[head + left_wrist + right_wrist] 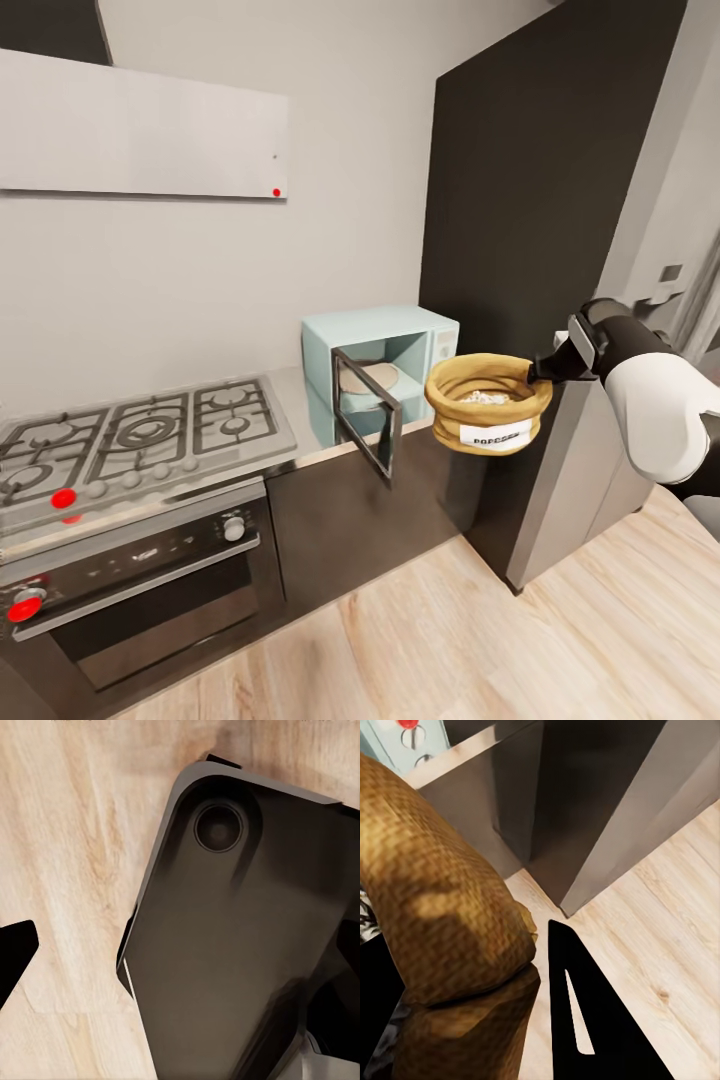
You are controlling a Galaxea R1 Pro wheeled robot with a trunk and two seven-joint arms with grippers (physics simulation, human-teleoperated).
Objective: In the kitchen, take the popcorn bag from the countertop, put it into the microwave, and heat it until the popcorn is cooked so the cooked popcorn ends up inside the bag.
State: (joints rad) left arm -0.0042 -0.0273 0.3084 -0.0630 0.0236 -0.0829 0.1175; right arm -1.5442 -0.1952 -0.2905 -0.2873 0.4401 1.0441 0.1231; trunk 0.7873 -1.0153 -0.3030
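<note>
The kitchen is bright with soft, even light, so the pale wall (200,260) glows and the wood floor (560,640) has only faint shadows, while the tall dark cabinet (540,150) stays very dark. The shiny grey surface (300,420) shows a soft mirror picture of the microwave (385,365), and the straight lines of the room lean and bend near the edges of the head view. In the right wrist view the popcorn bag (435,892) is very close and a bit blurry, and the black gripper finger (592,1020) is so dark it looks flat.

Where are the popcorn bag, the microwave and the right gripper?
popcorn bag (489,400): head view, front wall.
microwave (375,327): head view, mint top panel.
right gripper (541,372): head view, fingertips at the bag's rim.
</note>
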